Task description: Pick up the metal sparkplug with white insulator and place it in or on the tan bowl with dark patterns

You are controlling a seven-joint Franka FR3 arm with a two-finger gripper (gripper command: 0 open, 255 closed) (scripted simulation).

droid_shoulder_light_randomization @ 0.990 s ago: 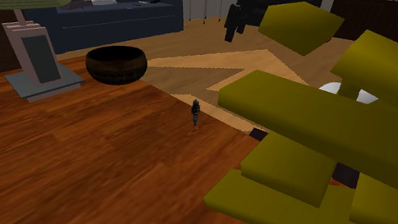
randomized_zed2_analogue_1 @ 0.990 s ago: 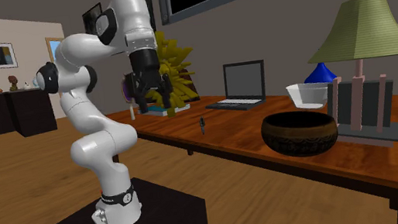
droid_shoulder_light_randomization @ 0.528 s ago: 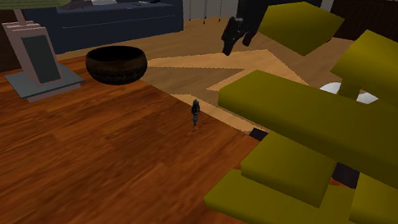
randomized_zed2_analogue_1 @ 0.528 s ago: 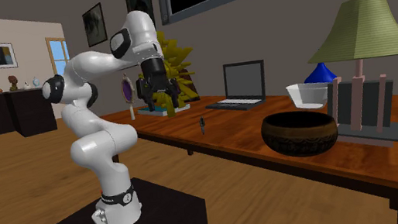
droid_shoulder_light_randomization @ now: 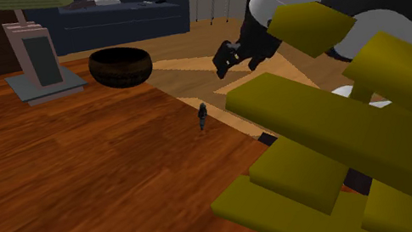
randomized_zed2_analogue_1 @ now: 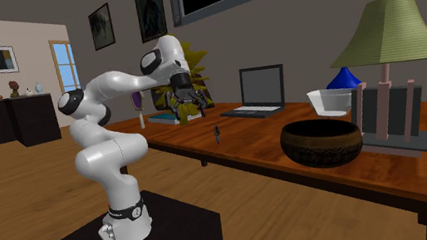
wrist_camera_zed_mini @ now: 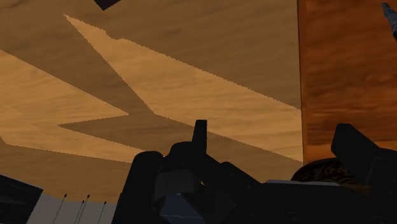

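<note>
The sparkplug (droid_shoulder_light_randomization: 203, 115) is small and dark with a pale tip. It stands upright near the wooden table's edge (droid_shoulder_light_randomization: 185, 104), and also shows as the sparkplug (randomized_zed2_analogue_1: 217, 133) and the sparkplug (wrist_camera_zed_mini: 389, 13). The dark-patterned brown bowl (droid_shoulder_light_randomization: 120, 66) sits further along the same edge, seen again as the bowl (randomized_zed2_analogue_1: 322, 142). My black gripper (droid_shoulder_light_randomization: 225, 58) hangs open and empty in the air, above and off to the side of the sparkplug. In the second exterior view the gripper (randomized_zed2_analogue_1: 188, 110) is left of the plug. The gripper (wrist_camera_zed_mini: 275, 137) looks down on the floor beside the table edge.
Yellow plant leaves (droid_shoulder_light_randomization: 346, 139) fill the shoulder view's lower right foreground. A lamp (randomized_zed2_analogue_1: 393, 59) stands behind the bowl, with a white dish (randomized_zed2_analogue_1: 328, 101) and a laptop (randomized_zed2_analogue_1: 259, 93) further back. Wooden floor (wrist_camera_zed_mini: 159, 76) lies below the table edge.
The arm has leaned forward and down. The gripper dropped and moved toward the table, closer to the sparkplug. Sparkplug and bowl have not moved.
</note>
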